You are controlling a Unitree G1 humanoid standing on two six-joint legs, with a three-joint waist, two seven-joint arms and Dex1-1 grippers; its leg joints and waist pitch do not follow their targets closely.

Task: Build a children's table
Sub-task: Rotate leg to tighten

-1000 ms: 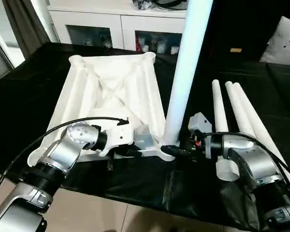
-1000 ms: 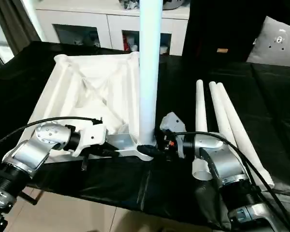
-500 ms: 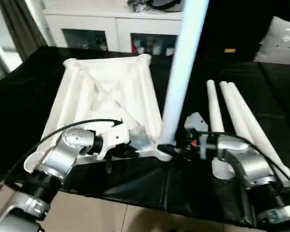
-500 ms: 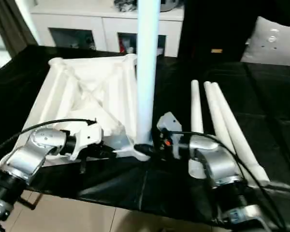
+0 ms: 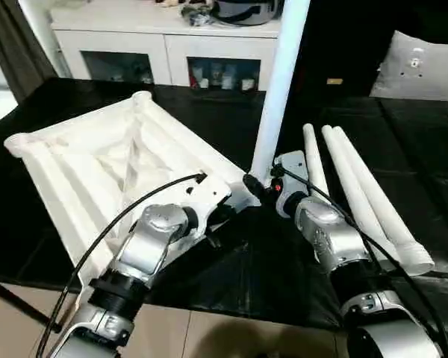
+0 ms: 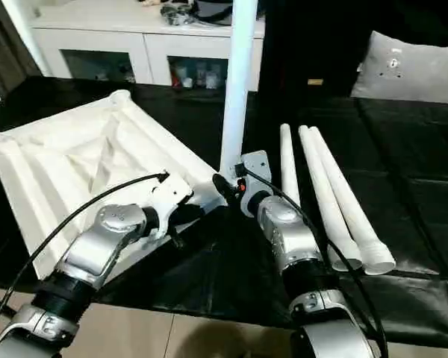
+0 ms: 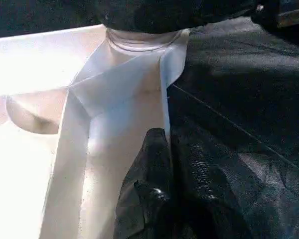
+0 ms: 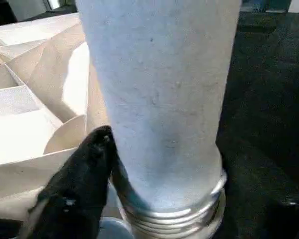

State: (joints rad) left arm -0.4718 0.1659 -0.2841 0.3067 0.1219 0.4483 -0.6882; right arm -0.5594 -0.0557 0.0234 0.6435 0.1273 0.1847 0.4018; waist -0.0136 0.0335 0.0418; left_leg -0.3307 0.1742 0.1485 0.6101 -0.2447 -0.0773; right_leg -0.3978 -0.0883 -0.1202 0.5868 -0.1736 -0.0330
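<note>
The children's table top (image 5: pixel 97 164) lies upside down on the black cloth, turned at an angle, ribs up. One white leg (image 5: pixel 276 97) stands upright in its near right corner socket, with threads showing at the base (image 8: pixel 174 209). Three more legs (image 5: pixel 358 194) lie side by side to the right. My left gripper (image 5: pixel 221 215) is shut on the top's thin rim next to that corner, seen close in the left wrist view (image 7: pixel 164 184). My right gripper (image 5: pixel 261 185) stands open around the upright leg's base. One finger (image 8: pixel 84 169) rests against the leg and the other stands off it.
A white cabinet with dark glass doors (image 5: pixel 172 52) stands behind the table, with clutter on top. A grey cushion (image 5: pixel 418 67) lies at the back right. The black cloth's front edge (image 5: pixel 231 302) runs just below my forearms, with beige floor under it.
The table top has swung round on the cloth, its far end going left, so it now lies diagonally to the loose legs. Both grippers stay at the corner. The camera has shifted too.
</note>
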